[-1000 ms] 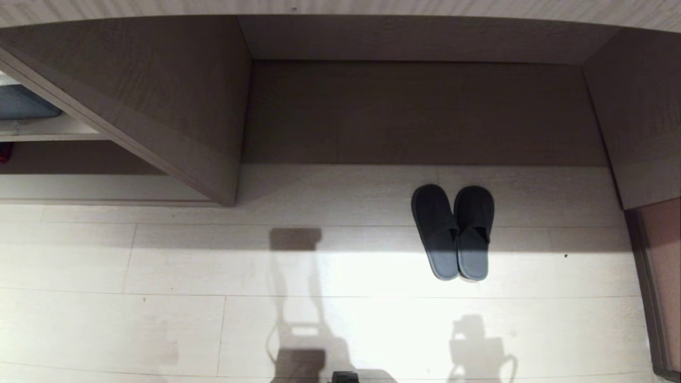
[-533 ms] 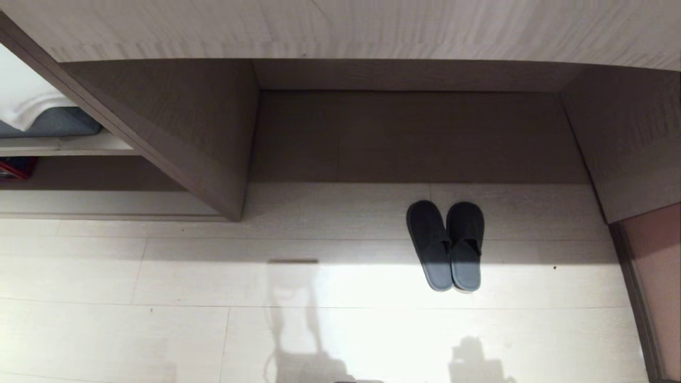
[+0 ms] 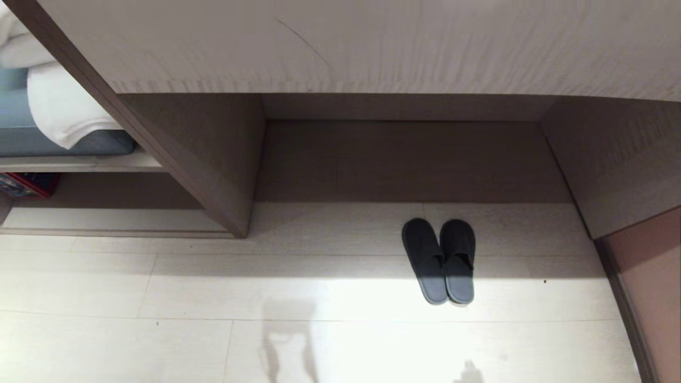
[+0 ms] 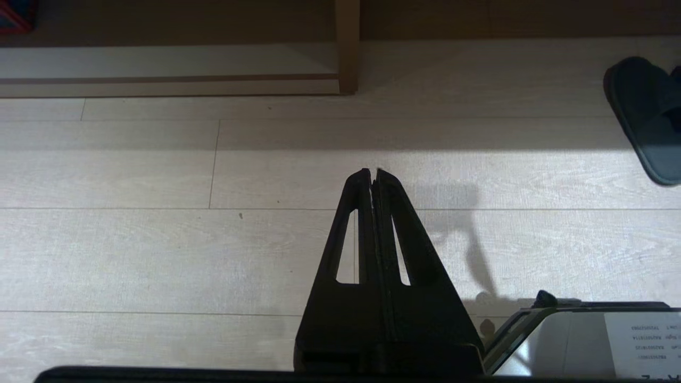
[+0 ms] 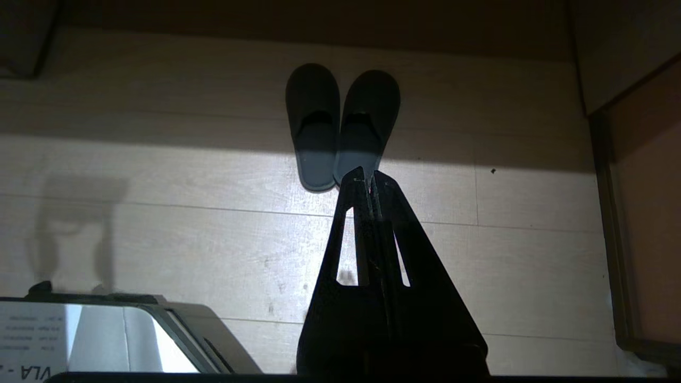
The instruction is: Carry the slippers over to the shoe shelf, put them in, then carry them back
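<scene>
The whole head view is sliding: against a second ago the pale worktop [image 3: 372, 48] is filling far more of the top of the picture and the slippers [image 3: 439, 260] are sitting lower and smaller, which reads as the robot's body tilting or rising rather than anything on the floor [image 3: 159, 287] moving. The pair is lying side by side and touching, toes towards the wide low cubby [image 3: 404, 159], half in its shadow and half in the bright patch. That suggests the task is only starting, with the robot still framing the scene. The left hand [image 4: 373, 173] is hanging over bare floor with its fingers pressed together and holding nothing; the right hand [image 5: 368, 173] is likewise closed and empty, pointing towards the heel of one slipper but well above it. The shoe shelf [image 3: 111, 219], the narrower opening to the left, is showing its pale bottom board beyond a taupe divider [image 3: 213, 159] whose front corner is the edge to steer round. Open floor is lying between slippers and shelf; a wall panel [image 3: 638, 298] is closing in the right side.
</scene>
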Tool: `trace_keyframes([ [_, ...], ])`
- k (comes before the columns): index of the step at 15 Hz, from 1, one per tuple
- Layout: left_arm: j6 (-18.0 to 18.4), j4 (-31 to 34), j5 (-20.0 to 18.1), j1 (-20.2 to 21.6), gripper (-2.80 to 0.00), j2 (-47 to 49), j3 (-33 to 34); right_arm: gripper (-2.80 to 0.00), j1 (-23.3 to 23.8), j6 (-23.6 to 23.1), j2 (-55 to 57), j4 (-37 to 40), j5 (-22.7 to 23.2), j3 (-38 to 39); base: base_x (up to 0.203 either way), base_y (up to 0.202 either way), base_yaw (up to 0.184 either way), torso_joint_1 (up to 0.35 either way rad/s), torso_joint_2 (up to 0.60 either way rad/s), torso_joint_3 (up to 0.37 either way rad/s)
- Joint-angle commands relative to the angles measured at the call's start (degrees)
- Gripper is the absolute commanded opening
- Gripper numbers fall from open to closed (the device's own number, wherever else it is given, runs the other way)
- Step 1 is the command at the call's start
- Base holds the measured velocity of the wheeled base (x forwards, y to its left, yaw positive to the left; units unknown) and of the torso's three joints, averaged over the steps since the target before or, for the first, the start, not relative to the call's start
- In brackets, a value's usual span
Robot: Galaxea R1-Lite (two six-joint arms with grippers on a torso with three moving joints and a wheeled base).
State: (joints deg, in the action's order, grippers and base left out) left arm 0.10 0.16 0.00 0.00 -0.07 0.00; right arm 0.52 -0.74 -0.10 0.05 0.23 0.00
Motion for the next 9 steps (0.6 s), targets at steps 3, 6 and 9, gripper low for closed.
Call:
trace_keyframes([
  [3, 0.0, 0.0, 0.0, 0.0, -2.80, 0.1, 0.0, -2.80, 0.0, 0.0, 0.1, 0.0, 0.0, 0.1, 0.000, 0.000, 0.000, 0.003, 0.00, 0.203],
  [6, 0.0, -0.1, 0.0, 0.0, -2.80, 0.0, 0.0, -2.80, 0.0, 0.0, 0.1, 0.0, 0.0, 0.0, 0.000, 0.000, 0.000, 0.005, 0.00, 0.204],
  [9, 0.0, 0.0, 0.0, 0.0, -2.80, 0.1, 0.0, -2.80, 0.0, 0.0, 0.1, 0.0, 0.0, 0.1, 0.000, 0.000, 0.000, -0.001, 0.00, 0.203],
])
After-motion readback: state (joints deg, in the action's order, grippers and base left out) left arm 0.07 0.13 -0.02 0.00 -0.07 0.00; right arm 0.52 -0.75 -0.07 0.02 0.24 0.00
